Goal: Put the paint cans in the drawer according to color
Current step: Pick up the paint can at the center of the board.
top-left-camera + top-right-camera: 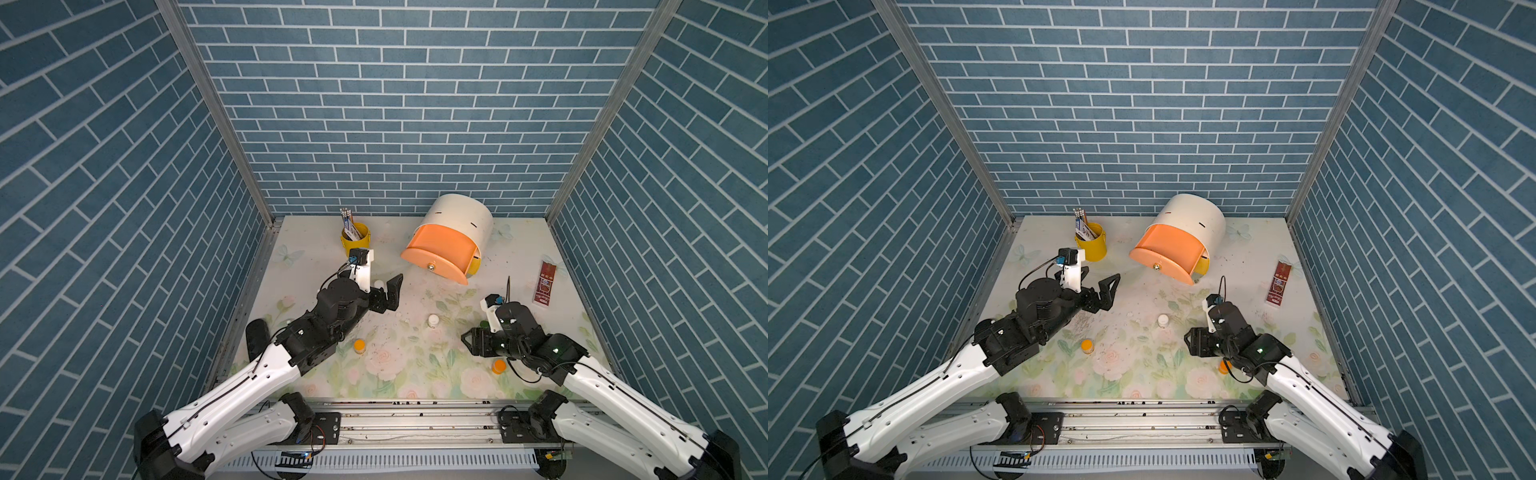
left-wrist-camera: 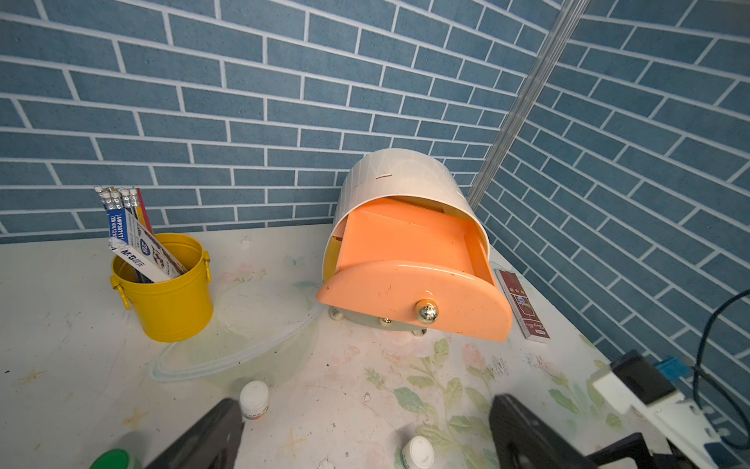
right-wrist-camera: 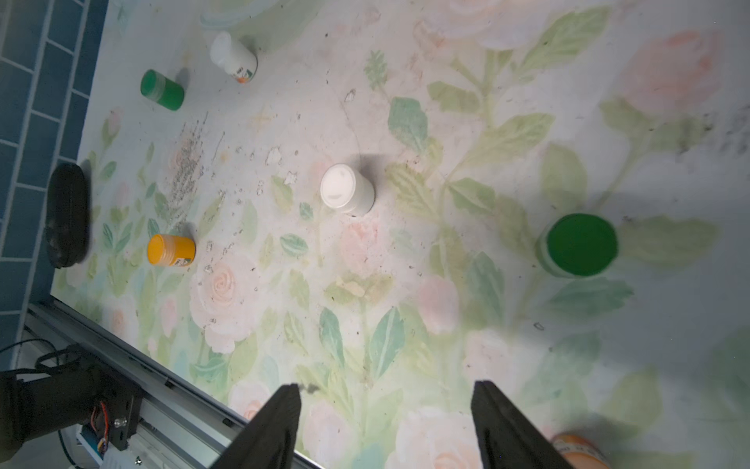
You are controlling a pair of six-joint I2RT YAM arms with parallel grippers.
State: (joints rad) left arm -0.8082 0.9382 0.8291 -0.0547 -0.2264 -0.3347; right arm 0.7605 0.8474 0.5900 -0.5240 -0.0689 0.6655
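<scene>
While the drawer chest point(image 1: 457, 216), right of centre in both top views, has its peach drawer point(image 1: 440, 253) pulled out, the paint cans stand loose on the floral table point(image 1: 415, 374): white can point(image 1: 433, 320) at centre, orange can point(image 1: 359, 345) lower left, second orange can point(image 1: 498, 365) lower right. Left gripper point(image 2: 365, 402): claw spread wide, empty; right gripper point(image 3: 387, 387): claw parted, empty, green can point(image 3: 580, 243) near.

The right wrist view's edge cuts off an orange can point(image 3: 581, 450), the left's a green can point(image 2: 115, 461).
</scene>
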